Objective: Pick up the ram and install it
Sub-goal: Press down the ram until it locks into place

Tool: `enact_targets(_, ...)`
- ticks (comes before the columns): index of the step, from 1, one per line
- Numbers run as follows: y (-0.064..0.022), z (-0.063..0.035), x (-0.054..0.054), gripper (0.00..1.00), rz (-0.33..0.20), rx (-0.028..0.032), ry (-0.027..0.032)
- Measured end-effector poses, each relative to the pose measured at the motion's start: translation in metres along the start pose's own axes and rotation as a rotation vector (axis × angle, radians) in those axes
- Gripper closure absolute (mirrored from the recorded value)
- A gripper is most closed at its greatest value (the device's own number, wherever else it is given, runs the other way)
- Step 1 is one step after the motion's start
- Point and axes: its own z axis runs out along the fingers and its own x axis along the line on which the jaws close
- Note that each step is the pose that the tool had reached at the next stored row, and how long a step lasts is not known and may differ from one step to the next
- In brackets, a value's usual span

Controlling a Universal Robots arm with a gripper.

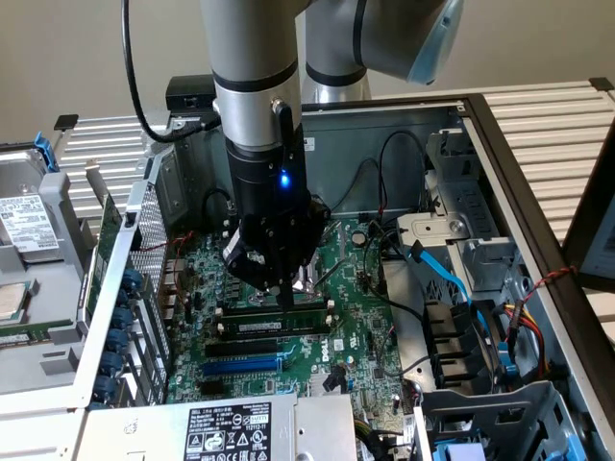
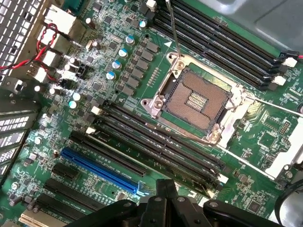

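Fingertips of the pincer [image 1: 285,288] are pressed together and point straight down, their tip meeting the top edge of the ram [image 1: 279,327], which sits lengthwise in one of the long black slots [image 1: 274,309] on the green motherboard [image 1: 351,331]. The ram stands on edge, its white label facing the exterior camera, with white end clips at either end of the slot bank. Nothing is pinched between the fingers. Just below in the exterior view lies the blue expansion slot [image 1: 242,365]. From the wrist view, the open processor socket [image 2: 199,101] sits between two banks of black slots, and the blue slot [image 2: 102,171] runs close to the pincer's dark body [image 2: 163,208]. The motherboard lies inside an open computer case [image 1: 500,134], with blue cables [image 1: 447,279] toward the exterior view's right.
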Motion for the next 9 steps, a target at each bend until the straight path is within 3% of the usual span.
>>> enact_targets(2,0.0000,0.0000,0.0000,0.89,0.071,0.0016,0.0058)
enact_targets(9,0.0000,0.0000,0.0000,0.89,0.169,0.0041,0.0139)
